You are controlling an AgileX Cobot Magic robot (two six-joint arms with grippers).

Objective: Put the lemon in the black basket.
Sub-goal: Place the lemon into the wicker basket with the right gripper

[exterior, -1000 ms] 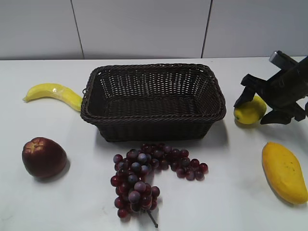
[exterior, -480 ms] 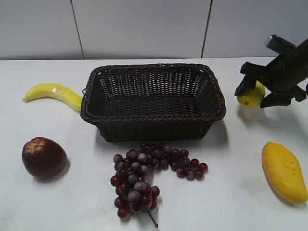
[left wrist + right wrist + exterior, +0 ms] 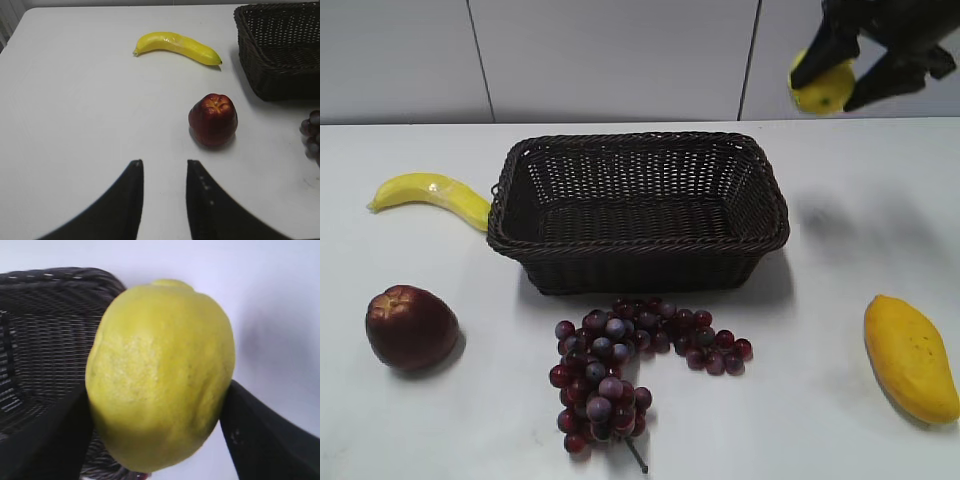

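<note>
My right gripper point(image 3: 828, 88) is shut on the lemon point(image 3: 823, 88), a small yellow dimpled fruit, and holds it high in the air at the top right, to the right of the black basket point(image 3: 638, 212). In the right wrist view the lemon point(image 3: 160, 370) fills the frame between the two fingers point(image 3: 157, 425), with the basket's corner point(image 3: 45, 340) below left. The woven dark basket stands in the middle of the table and holds nothing. My left gripper point(image 3: 164, 167) is open and empty over bare table. It is out of the exterior view.
A banana point(image 3: 432, 195) lies left of the basket, a red apple point(image 3: 410, 326) at front left, a bunch of dark grapes point(image 3: 630, 365) in front of the basket, a mango point(image 3: 910, 356) at front right. The left wrist view shows the banana point(image 3: 177, 46), apple point(image 3: 213, 119) and basket point(image 3: 280, 50).
My right gripper has lifted the lemon off the table at the right and carried it up and slightly left. The left arm and the other fruit have not moved.
</note>
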